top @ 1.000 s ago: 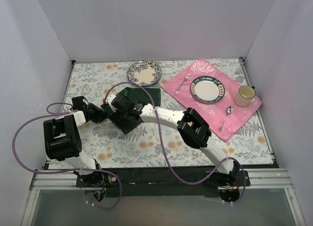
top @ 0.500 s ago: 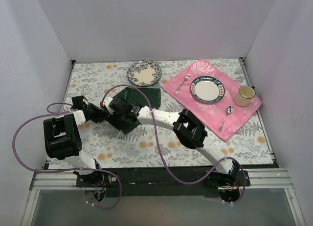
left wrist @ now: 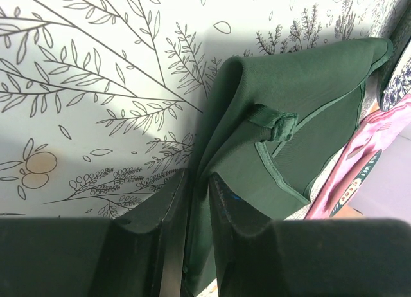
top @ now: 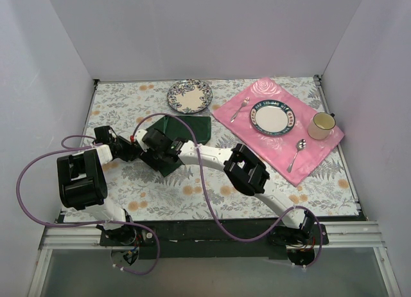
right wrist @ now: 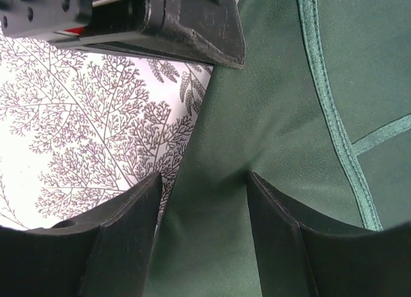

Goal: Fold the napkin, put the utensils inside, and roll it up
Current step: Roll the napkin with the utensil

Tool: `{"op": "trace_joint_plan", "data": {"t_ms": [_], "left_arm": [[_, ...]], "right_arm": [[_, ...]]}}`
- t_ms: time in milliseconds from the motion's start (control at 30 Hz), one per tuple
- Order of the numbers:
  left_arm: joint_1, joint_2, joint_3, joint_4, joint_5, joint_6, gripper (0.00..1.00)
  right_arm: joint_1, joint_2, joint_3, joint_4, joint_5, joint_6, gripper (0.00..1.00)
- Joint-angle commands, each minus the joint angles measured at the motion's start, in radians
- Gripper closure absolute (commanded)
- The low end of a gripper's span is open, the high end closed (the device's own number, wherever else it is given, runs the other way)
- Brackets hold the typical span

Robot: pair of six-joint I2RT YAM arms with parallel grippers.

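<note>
Right gripper (right wrist: 204, 207) slid left along napkin (right wrist: 282, 117) (fingers (right wrist: 122, 239) narrowing).

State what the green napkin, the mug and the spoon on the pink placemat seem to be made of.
Napkin: soft matte cloth; it creases and shows a stitched hem. Mug: probably glazed ceramic, cream and smooth. Spoon: likely polished metal, silvery with glints.

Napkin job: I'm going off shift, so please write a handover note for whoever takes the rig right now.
Left gripper: shut on the napkin edge, holding it raised.
Right gripper: open, jaws straddling a raised ridge of the napkin.
Napkin: just in front of the floral plate.
Done: fold under way, not flat.
Left: finish fold, add utensils (no gold ones in view), roll.
</note>
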Motion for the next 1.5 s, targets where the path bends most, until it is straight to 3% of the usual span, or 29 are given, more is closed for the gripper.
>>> {"op": "trace_joint_plan", "data": {"t_ms": [0,367,567,867,1033,1467], "left_arm": [[-0.002,-0.009,0.028,-0.011,0.013,-0.003,0.82],[-0.002,-0.019,0.031,-0.017,0.018,-0.015,0.81],[-0.002,-0.022,0.031,-0.019,0.013,-0.015,0.82],[-0.002,-0.027,0.046,-0.031,0.013,-0.011,0.81],[-0.002,-0.039,0.043,-0.034,-0.002,-0.009,0.80],[-0.002,-0.088,0.017,-0.033,-0.036,0.003,0.66]], "right_arm": [[0.008,0.027,0.049,0.034,-0.014,0.002,0.37],[0.028,0.061,0.024,-0.017,0.125,-0.009,0.36],[0.031,0.044,-0.036,-0.017,0.174,-0.009,0.41],[0.023,0.007,-0.114,0.023,0.110,0.022,0.47],[0.003,0.009,-0.119,0.017,0.079,0.068,0.60],[-0.006,-0.001,-0.108,0.009,0.059,0.082,0.67]]}}
